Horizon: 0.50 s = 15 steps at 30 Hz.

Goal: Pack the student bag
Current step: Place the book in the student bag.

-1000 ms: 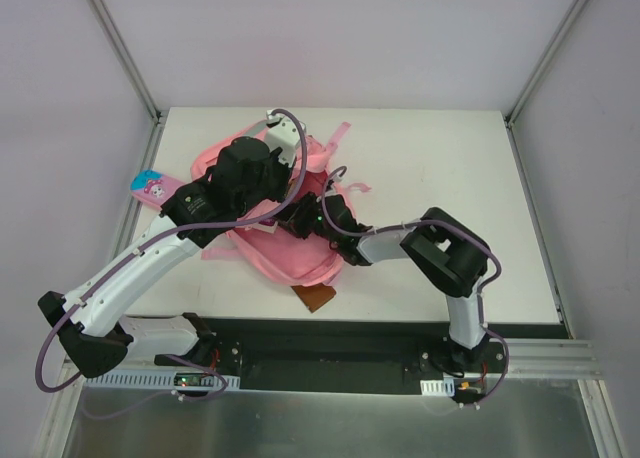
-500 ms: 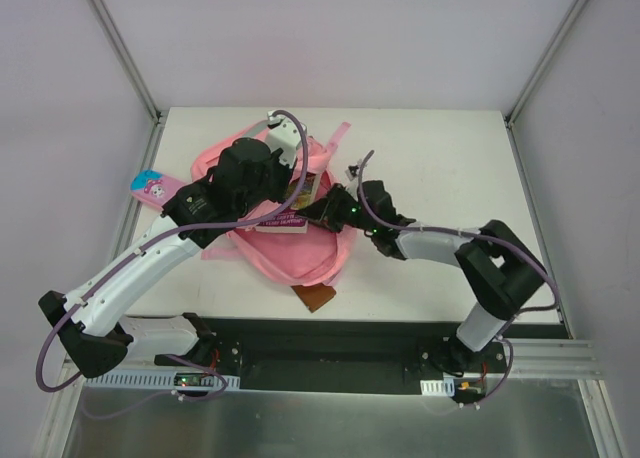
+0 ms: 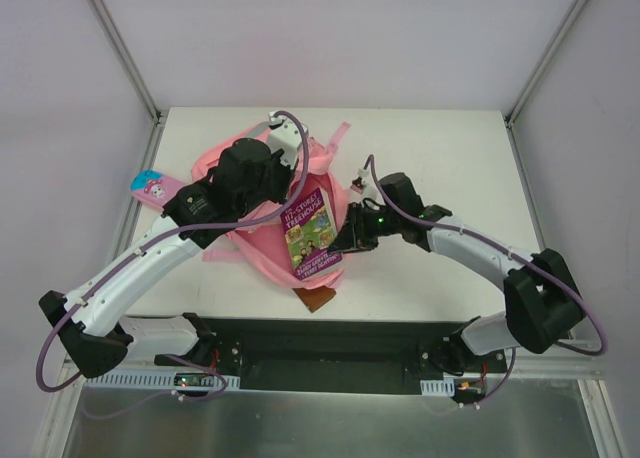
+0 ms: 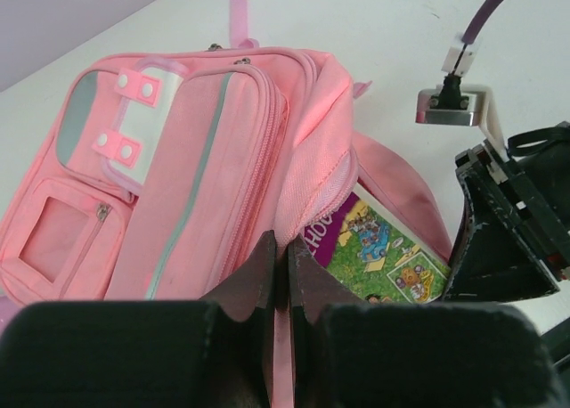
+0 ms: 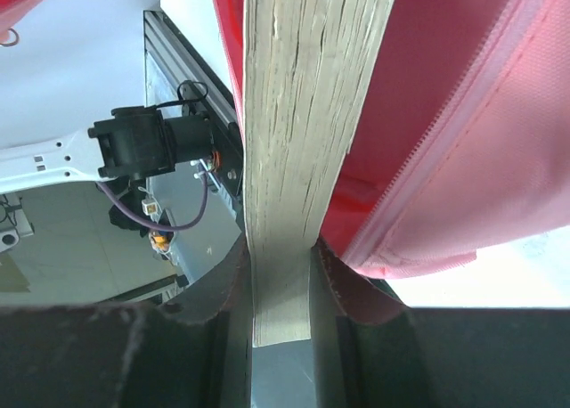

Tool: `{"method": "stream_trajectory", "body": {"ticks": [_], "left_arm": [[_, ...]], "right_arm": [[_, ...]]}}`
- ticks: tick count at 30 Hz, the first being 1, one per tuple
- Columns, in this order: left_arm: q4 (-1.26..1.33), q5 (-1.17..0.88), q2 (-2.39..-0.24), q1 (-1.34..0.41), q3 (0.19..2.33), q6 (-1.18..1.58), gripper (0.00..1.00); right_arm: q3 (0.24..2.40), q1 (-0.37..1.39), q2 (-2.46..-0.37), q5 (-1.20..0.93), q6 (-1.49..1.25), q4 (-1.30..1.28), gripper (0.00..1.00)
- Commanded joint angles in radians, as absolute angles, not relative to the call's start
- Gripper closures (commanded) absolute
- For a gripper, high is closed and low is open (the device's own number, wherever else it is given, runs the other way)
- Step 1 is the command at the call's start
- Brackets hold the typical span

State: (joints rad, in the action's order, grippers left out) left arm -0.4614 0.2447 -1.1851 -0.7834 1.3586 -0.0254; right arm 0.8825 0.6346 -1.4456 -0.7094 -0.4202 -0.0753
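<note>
Left wrist view: the left gripper (image 4: 280, 267) pinches tight on the opening edge of the bag (image 4: 191, 159), which lies beyond its fingers. The right gripper (image 5: 280, 285) clamps a book (image 5: 307, 114) between its fingers, bag fabric alongside.

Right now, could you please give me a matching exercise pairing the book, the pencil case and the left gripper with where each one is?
Things:
1 book
2 pencil case
3 left gripper

Places:
A pinching the student bag at its opening edge
B near the left edge of the table
C clamped in the right gripper

Pairs: 1-C; 2-B; 3-A.
</note>
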Motion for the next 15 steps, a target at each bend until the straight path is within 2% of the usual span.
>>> {"method": "stream_trajectory", "body": {"ticks": [1, 9, 15], "left_arm": [[-0.362, 0.261, -1.17, -0.769, 1.367, -0.021, 1.0], [-0.354, 0.233, -1.187, -0.767, 1.368, -0.017, 1.0], [-0.354, 0.219, -1.195, -0.767, 1.368, -0.005, 1.0]], "right_arm": [[0.937, 0.601, -1.397, -0.876, -0.331, -0.229, 0.99], [1.104, 0.601, -1.643, -0.87, -0.198, -0.348, 0.99], [1.028, 0.609, -1.637, -0.859, -0.345, -0.086, 0.99]]}}
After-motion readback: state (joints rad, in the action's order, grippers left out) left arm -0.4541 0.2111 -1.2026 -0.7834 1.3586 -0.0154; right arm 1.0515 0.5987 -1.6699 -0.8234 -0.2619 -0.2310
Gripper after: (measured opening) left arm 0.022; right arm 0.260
